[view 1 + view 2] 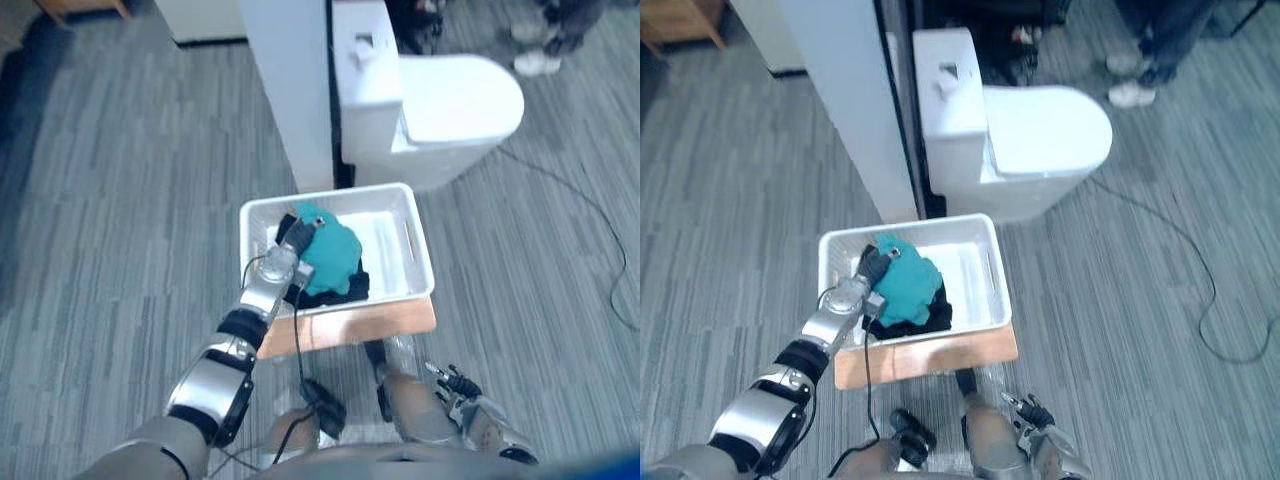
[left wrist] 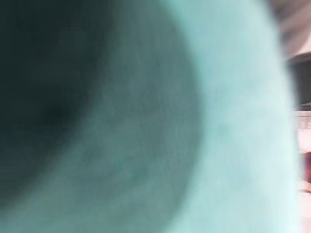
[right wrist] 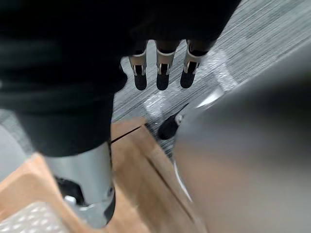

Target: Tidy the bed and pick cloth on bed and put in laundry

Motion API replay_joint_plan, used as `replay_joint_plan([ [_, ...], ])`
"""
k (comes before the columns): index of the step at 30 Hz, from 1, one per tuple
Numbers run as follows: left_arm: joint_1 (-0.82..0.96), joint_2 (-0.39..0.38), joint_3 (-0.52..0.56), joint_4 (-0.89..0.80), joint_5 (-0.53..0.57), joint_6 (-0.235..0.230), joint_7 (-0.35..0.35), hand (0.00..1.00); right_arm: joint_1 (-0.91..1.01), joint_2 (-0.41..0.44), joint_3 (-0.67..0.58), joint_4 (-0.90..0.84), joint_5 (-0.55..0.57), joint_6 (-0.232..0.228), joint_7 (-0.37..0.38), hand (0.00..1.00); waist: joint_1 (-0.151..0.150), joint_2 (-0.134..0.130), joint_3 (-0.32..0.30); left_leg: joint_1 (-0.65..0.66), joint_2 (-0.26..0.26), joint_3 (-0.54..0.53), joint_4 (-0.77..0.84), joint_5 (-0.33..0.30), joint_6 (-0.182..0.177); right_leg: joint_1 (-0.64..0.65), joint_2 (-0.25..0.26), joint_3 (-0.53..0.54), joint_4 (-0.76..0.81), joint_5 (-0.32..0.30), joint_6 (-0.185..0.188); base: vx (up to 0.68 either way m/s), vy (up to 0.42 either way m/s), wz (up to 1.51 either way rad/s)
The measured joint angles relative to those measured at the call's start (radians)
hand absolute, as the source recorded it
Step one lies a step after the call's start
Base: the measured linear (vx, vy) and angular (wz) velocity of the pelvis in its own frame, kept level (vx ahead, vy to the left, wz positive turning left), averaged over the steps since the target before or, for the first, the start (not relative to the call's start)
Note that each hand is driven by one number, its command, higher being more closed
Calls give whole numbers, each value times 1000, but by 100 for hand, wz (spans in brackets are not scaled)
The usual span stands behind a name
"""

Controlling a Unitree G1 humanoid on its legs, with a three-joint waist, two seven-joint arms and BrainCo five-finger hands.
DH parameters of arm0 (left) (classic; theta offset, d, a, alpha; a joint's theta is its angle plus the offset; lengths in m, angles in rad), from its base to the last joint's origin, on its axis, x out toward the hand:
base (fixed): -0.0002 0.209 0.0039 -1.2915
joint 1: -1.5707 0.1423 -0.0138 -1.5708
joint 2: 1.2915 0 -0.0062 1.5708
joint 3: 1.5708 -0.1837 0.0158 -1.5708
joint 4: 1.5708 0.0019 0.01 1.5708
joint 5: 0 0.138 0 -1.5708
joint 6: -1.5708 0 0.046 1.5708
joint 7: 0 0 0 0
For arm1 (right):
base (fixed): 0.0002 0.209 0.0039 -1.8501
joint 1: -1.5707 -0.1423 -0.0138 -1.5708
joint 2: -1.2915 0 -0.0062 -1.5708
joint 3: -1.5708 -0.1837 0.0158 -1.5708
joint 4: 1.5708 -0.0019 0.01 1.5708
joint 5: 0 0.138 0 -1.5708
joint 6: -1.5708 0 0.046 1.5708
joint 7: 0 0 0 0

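**Left hand (image 1: 298, 238) at the teal cloth (image 1: 332, 252) in the basket (image 1: 420, 245)**

The teal cloth lies on a black cloth (image 1: 335, 292) inside the white basket, which sits on a wooden surface (image 1: 385, 322). The left hand rests against the teal cloth, fingers hidden, so its grip cannot be told. The right hand (image 1: 458, 385) hangs low beside the surface, fingers (image 3: 165, 73) relaxed and empty.

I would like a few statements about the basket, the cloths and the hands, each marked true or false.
1. The teal cloth lies in the basket. True.
2. The basket stands on the floor. False: it rests on a wooden board.
3. A black cloth lies under the teal cloth. True.
4. The right hand holds the teal cloth. False: it hangs low, open and empty; the left hand is at the cloth.
5. The toilet lid is up. False: it is down.
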Motion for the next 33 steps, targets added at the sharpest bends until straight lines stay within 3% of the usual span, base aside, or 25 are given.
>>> replay_joint_plan([
  [2,-40,-11,19,16,-24,0,33,100,-24,-1,27,-23,1,-6,-1,0,-4,-4,28,-30,5,15,22,-7,2,-33,2,23,0,14,1,-54,-22,-25],
  [3,-53,-15,21,22,-32,0,35,0,-30,-1,32,-32,1,-6,-1,0,-5,-3,38,-38,6,17,27,-9,5,-40,2,26,0,17,3,-57,-26,-19],
  [11,-94,-29,35,34,-82,0,72,0,-71,0,103,-83,0,-10,-6,0,-7,-11,85,-91,22,25,84,-29,15,-82,-1,41,-1,37,5,-26,-12,-4],
  [15,-94,-29,3,24,-154,-42,68,0,-69,-1,108,-81,-1,-10,-6,0,2,-11,85,-73,22,-10,85,-28,19,-43,-10,11,-6,37,5,-20,3,25],
  [20,28,-26,-4,-161,-218,-97,47,0,-49,1,83,-77,-2,-7,-2,0,25,-3,78,-22,23,-57,82,-32,25,43,-21,-29,-36,36,6,-26,6,30],
  [25,291,-19,10,-330,-305,-133,21,0,-3,-1,0,-25,-21,13,-1,0,58,39,-22,33,17,-88,68,-26,17,117,-20,-44,-67,31,8,60,17,14],
  [27,426,-22,28,-402,-312,-140,0,0,13,-3,-21,16,-24,21,-1,0,65,45,-70,58,3,-164,70,-25,15,148,-17,-33,-67,14,8,75,-1,-6],
  [29,582,-25,51,-456,-295,-171,-20,0,20,-23,-25,79,-58,32,-1,0,88,46,-131,61,-11,-322,76,-26,13,156,-14,3,-71,8,12,42,-10,-31],
  [31,657,-26,59,-457,-270,-177,-24,0,23,-32,-27,112,-65,38,-1,0,107,52,-154,73,-20,-408,62,-35,1,165,-16,26,-89,9,22,-6,0,-30],
  [33,707,-25,78,-452,-270,-178,-36,0,25,-41,-30,131,-98,45,-1,0,111,52,-159,92,-20,-416,30,-55,-6,175,-10,38,-107,26,25,-82,2,-23],
])
